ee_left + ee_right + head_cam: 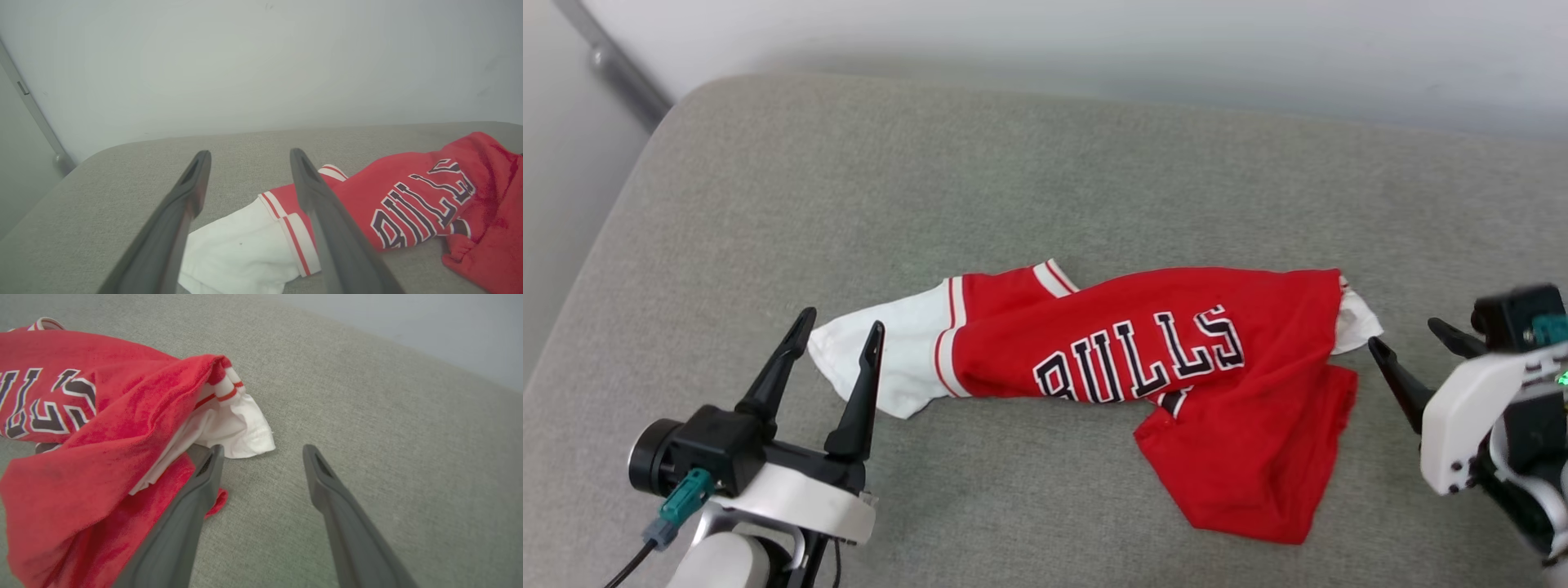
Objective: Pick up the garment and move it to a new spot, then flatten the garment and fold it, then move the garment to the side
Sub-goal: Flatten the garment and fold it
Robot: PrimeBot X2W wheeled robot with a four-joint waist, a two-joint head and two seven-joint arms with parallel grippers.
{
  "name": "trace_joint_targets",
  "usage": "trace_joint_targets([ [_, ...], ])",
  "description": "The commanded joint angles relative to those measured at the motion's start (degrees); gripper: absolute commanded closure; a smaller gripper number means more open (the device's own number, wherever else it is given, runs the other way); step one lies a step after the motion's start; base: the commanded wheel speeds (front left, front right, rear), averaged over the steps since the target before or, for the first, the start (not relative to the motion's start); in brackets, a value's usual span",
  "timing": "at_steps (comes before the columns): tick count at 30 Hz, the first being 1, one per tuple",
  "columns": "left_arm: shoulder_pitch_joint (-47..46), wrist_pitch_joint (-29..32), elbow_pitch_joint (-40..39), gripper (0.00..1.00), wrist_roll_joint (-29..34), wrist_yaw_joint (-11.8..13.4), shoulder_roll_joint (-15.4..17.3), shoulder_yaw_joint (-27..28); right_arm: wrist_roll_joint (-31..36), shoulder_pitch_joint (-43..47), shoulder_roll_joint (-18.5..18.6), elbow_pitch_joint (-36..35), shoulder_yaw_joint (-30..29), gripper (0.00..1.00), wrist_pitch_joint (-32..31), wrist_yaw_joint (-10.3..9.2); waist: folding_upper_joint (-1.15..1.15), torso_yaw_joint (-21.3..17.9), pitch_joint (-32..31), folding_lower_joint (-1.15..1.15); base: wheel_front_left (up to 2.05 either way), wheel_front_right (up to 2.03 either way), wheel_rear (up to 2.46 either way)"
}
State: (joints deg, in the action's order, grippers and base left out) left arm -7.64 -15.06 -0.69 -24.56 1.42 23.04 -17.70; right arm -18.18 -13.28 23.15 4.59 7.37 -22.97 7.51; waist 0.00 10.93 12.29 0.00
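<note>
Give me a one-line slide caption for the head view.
Crumpled red BULLS jersey shirt with white sleeves lies on a grey fabric cushion between the open left gripper and open right gripper.

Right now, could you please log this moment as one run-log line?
garment: crumpled on grey cushion | left pincer: open, empty, at its left end | right pincer: open, empty, at its right end

The red garment (1176, 367) has the word "BULLS" across its front. The letters are big and black with white edges. The left wrist view shows the same word, a bit blurry. The right wrist view cuts off the first letters.
</note>
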Motion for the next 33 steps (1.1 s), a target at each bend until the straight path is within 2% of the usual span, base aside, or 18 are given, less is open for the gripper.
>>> trace_joint_targets([
  [1, -0.83, -0.15, 0.37, 0.00, 0.27, -0.40, -0.11, 0.41, -1.46, -1.54, 0.97, 0.31, 0.64, 0.00, -1.78, -0.04, 0.00, 1.24, 1.35, 0.00, 0.00, 0.00, 0.00],
  [5, -2.17, -0.15, 1.84, 0.00, 1.16, -2.18, -2.01, 1.10, -7.12, -5.95, 6.21, 1.05, 4.74, 0.00, -11.20, -0.04, 0.00, 3.28, 3.53, 0.00, 0.00, 0.00, 0.00],
  [8, -3.29, -0.15, 2.65, 0.00, 1.86, -3.52, -3.64, 1.60, -9.40, -8.62, 8.42, 2.04, 6.69, 0.00, -15.24, -0.04, 0.00, 5.01, 5.10, 0.00, 0.00, 0.00, 0.00],
  [11, -3.99, -0.15, 3.37, 0.00, 2.70, -4.53, -5.02, 2.14, -10.06, -10.93, 10.22, 3.14, 8.40, 0.00, -17.24, -0.04, 0.00, 6.60, 6.35, 0.00, 0.00, 0.00, 0.00],
  [17, -4.74, -0.15, 4.55, 0.00, 4.16, -6.14, -7.00, 3.37, -10.87, -12.38, 11.31, 6.57, 12.41, 0.00, -18.75, -0.03, 0.00, 8.71, 7.46, 0.00, 0.00, 0.00, 0.00],
  [18, -4.75, -0.15, 4.74, 0.00, 4.43, -6.46, -7.16, 3.61, -11.21, -12.12, 11.11, 7.22, 12.90, 0.54, -18.54, -0.03, 0.00, 8.83, 7.46, 0.00, 0.00, 0.00, 0.00],
  [19, -4.71, -0.15, 4.93, 0.00, 4.68, -6.49, -7.38, 3.84, -11.34, -12.00, 11.05, 7.90, 13.30, 0.89, -18.21, -0.03, 0.00, 8.91, 7.41, 0.00, 0.00, 0.00, 0.00],
  [20, -4.16, -0.16, 5.58, 0.00, 5.42, -6.87, -8.04, 4.40, -11.20, -11.89, 11.70, 9.28, 14.04, 1.00, -15.88, -0.04, 0.00, 8.70, 6.64, 0.00, 0.00, 0.00, 0.00],
  [27, -2.68, -0.17, 6.48, 0.00, 6.76, -7.58, -8.22, 5.92, -11.69, -14.33, 14.20, 8.31, 12.36, 1.00, -8.62, -0.05, 0.00, 5.69, 2.45, 0.00, 0.00, 0.00, 0.00],
  [33, -1.47, -0.16, 6.17, 0.00, 7.48, -7.84, -8.50, 6.66, -8.92, -16.82, 19.85, 4.31, 11.21, 1.00, -5.23, -0.05, 0.00, 2.79, -0.83, 0.00, 0.00, 0.00, 0.00],
])
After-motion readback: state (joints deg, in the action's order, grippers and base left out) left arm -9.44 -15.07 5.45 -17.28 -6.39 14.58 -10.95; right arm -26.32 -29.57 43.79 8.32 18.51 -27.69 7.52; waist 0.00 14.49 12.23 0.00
